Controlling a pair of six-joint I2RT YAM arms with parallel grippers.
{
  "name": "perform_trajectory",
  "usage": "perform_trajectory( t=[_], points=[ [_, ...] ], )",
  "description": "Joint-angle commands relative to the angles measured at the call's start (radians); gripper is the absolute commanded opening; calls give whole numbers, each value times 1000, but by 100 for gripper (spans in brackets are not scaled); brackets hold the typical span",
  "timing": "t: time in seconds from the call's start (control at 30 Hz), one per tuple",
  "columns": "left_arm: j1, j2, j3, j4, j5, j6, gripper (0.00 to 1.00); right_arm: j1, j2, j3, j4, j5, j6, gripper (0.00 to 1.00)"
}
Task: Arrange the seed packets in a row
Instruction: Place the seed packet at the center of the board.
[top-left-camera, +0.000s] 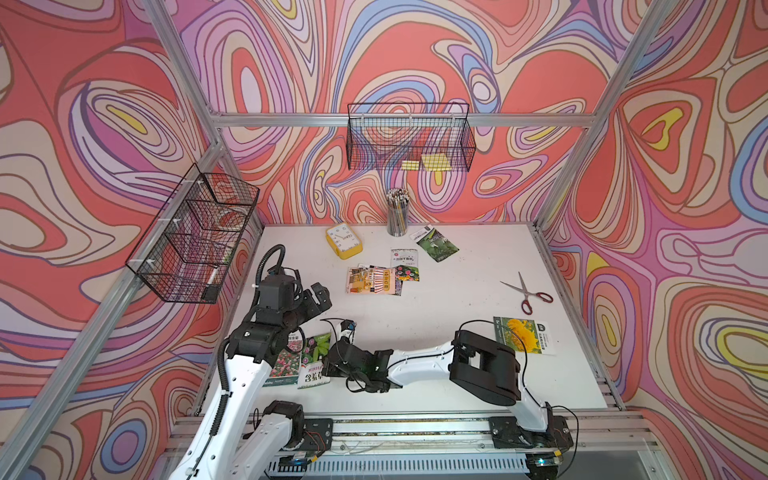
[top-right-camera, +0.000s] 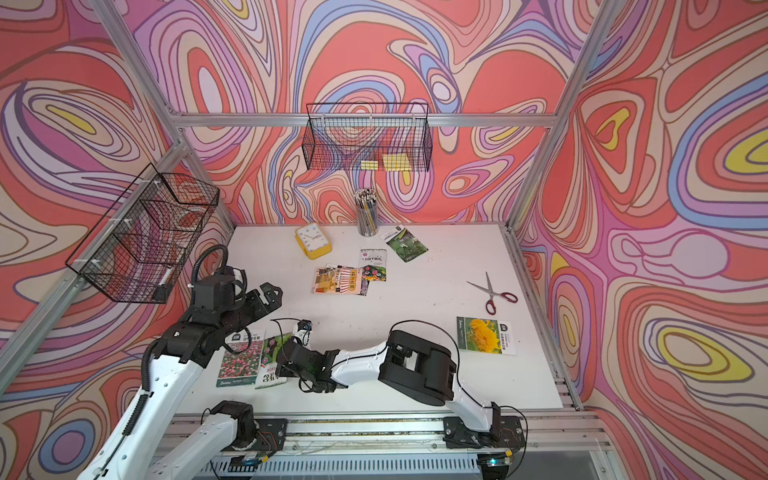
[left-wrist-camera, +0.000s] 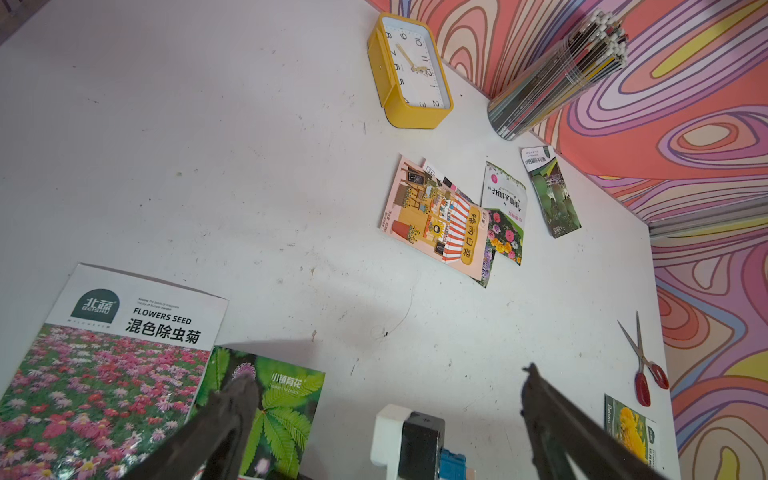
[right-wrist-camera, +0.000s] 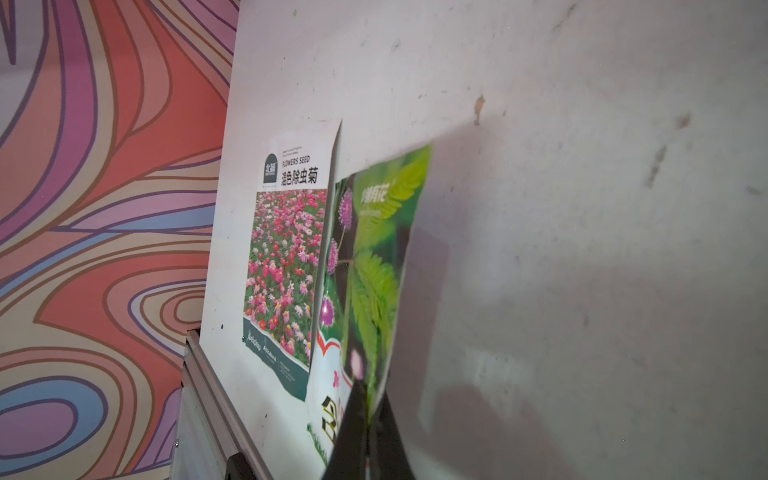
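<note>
My right gripper (right-wrist-camera: 368, 419) is shut on the near right edge of the green-leaf seed packet (right-wrist-camera: 374, 257), whose right side is lifted off the white table (top-left-camera: 436, 324). This packet (top-left-camera: 316, 357) lies against the pink-flower packet (top-left-camera: 286, 365) at the front left. My left gripper (left-wrist-camera: 386, 376) hangs open and empty just behind them (top-left-camera: 319, 297). Mid-table, the orange shopfront packet (top-left-camera: 372, 280) overlaps other packets, with a mixed-flower packet (top-left-camera: 405, 266) beside it. A dark green packet (top-left-camera: 436, 243) lies at the back. The sunflower packet (top-left-camera: 523, 334) lies alone on the right.
A yellow-rimmed clock (top-left-camera: 344, 242) and a cup of pencils (top-left-camera: 397, 214) stand at the back edge. Red-handled scissors (top-left-camera: 528, 293) lie on the right. Wire baskets hang on the back wall (top-left-camera: 409, 137), holding yellow pads, and on the left wall (top-left-camera: 195, 237).
</note>
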Motion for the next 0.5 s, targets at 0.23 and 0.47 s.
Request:
perform_trajectory(
  t=[0.23,0.47],
  points=[
    [-8,-27,-21,-36,7,11,99,-20,32,28,-55,-30,-3,0],
    [-8,-26,-22,-36,10,8,99,-30,40,37,-48,-21,-6,0]
  ],
)
